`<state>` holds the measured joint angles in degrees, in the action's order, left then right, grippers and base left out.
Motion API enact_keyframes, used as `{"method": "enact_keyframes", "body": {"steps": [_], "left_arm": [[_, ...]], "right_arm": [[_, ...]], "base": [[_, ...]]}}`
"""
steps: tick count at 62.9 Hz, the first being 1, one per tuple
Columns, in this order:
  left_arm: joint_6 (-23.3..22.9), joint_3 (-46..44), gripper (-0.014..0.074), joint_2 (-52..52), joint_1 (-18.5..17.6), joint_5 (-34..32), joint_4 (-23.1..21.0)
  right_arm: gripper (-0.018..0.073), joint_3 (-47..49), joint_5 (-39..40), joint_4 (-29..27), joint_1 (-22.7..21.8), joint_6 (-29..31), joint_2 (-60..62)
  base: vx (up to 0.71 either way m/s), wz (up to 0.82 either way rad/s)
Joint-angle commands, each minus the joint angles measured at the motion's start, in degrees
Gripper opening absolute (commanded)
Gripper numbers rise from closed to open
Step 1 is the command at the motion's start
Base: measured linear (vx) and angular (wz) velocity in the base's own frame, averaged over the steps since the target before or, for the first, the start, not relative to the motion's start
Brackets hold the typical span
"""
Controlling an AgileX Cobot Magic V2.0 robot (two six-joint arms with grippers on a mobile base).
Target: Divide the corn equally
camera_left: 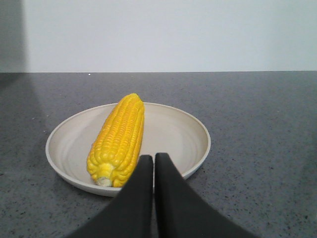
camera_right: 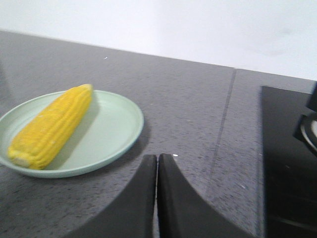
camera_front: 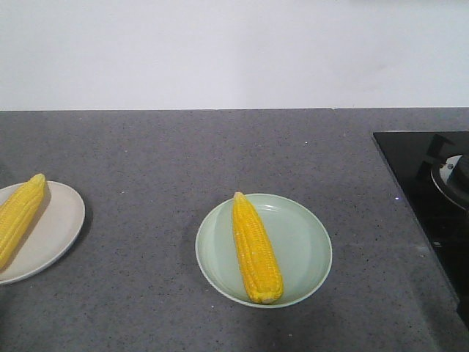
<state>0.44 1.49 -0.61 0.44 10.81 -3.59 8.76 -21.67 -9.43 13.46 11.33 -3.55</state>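
We see one cob [camera_front: 256,249] lying lengthwise on the pale green plate [camera_front: 308,242] near the middle of the grey counter [camera_front: 183,147], its pointed tip toward the back edge. A second cob [camera_front: 18,216] lies on the cream plate [camera_front: 58,227] at the counter's left edge, partly cut off in the front view. Only these two cobs show; if others exist, they are out of sight.

Our left gripper [camera_left: 154,161] hangs just in front of the cream plate's near rim with its jaws pressed together on nothing. Our right gripper [camera_right: 157,161] hovers by the cooktop's left edge, well to the right of the green plate, also closed and empty. A black cooktop [camera_front: 425,198] occupies the counter's right edge.

With one cob on each plate, we judge the split even as it stands. The risks from here are small but real. A closed left gripper moving forward could catch the cream rim and tip or shove the plate toward the left edge. The cobs are round and would roll off a shallow plate if nudged. A wide swing by the right arm could strike the cooktop.
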Motion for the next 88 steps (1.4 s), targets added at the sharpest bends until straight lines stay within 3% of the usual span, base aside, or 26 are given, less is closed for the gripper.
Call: {"method": "enact_keyframes", "body": {"steps": [1, 14, 18, 25, 40, 88], "left_arm": [[-0.4, 0.9, -0.0006, -1.0, -0.2, -4.4, -0.1], [-0.4, 0.9, -0.0006, -1.0, -0.2, -4.4, -0.1], [-0.4, 0.9, -0.0006, -1.0, -0.2, -4.4, -0.1], [-0.4, 0.9, -0.0006, -1.0, -0.2, -4.4, -0.1], [-0.4, 0.9, -0.0006, -1.0, -0.2, -4.4, -0.1], [-0.4, 0.9, -0.0006, -1.0, -0.2, -4.4, -0.1]], "right_arm": [[-0.0006, -0.3, 5.2, 3.0, -3.4, -5.0, 2.6], [-0.0006, -4.9, 7.8, 2.6, -10.1, -6.5, 4.4], [-0.0006, -6.5, 10.9, 2.5, -10.4, -7.8, 4.4], [-0.0003, -11.2, 23.3, 2.6, -10.4, -9.9, 4.4], [-0.0003, -10.9, 29.9, 3.2, -10.4, -9.5, 4.4], [-0.0003, -10.9, 29.5, 3.0, -10.4, -8.9, 4.4]], "base": [[0.0, 0.0], [0.0, 0.0], [0.0, 0.0], [0.0, 0.0], [0.0, 0.0], [0.0, 0.0]]}}
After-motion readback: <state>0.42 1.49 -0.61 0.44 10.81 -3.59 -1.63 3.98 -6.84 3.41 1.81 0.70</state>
